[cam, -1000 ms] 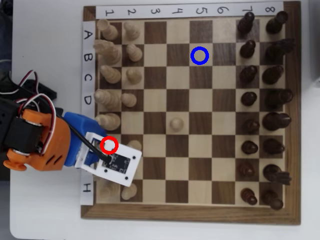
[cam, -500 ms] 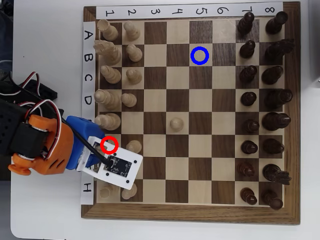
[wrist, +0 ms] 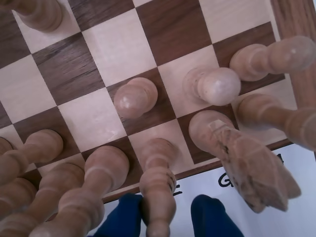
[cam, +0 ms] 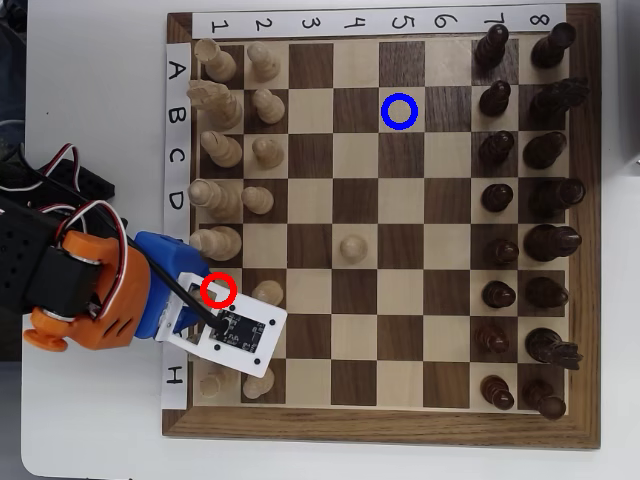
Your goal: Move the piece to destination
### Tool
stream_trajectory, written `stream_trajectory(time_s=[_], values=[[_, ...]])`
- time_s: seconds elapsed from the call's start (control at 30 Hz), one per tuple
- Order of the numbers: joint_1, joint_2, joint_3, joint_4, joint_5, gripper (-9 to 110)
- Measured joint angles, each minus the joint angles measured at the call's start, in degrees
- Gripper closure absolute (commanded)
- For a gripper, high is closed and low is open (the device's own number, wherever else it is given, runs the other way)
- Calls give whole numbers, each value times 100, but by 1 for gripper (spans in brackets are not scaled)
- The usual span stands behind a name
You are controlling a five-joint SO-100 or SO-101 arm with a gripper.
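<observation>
Light tan wooden bishop with the slim body and small rounded tip [wrist: 158,190] stands at the bottom centre of the wrist view, on a pale square at the board's near edge. The blue two-finger claw [wrist: 165,217] straddles it. The finger at frame left looks to be against the stem, while the one at frame right shows a sliver of background between itself and the wood, so the claw reads as released, not yet clenched. A carved pale knight [wrist: 247,168] leans in close at lower right. A short ball-headed pale pawn [wrist: 136,97] sits one square beyond, near frame centre.

In the overhead view the orange and blue arm [cam: 90,290] reaches in from the left edge. Its white camera board [cam: 235,335] covers the bishop, which lies somewhere under the red ring [cam: 218,290] at lower left. The thick hollow blue ring [cam: 399,112] marks a pale square in the upper middle, well apart from the arm and unoccupied.

The step in hand is the grasp. Next the fingers should close on the stem and lift straight up, clear of the knight and neighbouring pieces, before travelling toward the upper middle.

Against the earliest overhead frame, the arm's orange body has settled slightly lower and further right and the white board has shifted slightly down. Since half a second ago it has barely moved.
</observation>
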Motion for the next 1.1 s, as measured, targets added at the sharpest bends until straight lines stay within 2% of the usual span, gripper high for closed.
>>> stream_trajectory(time_s=[0.7,1.1], values=[[-123,-229,53,-255,334,91],[-123,-237,105,-264,387,101]])
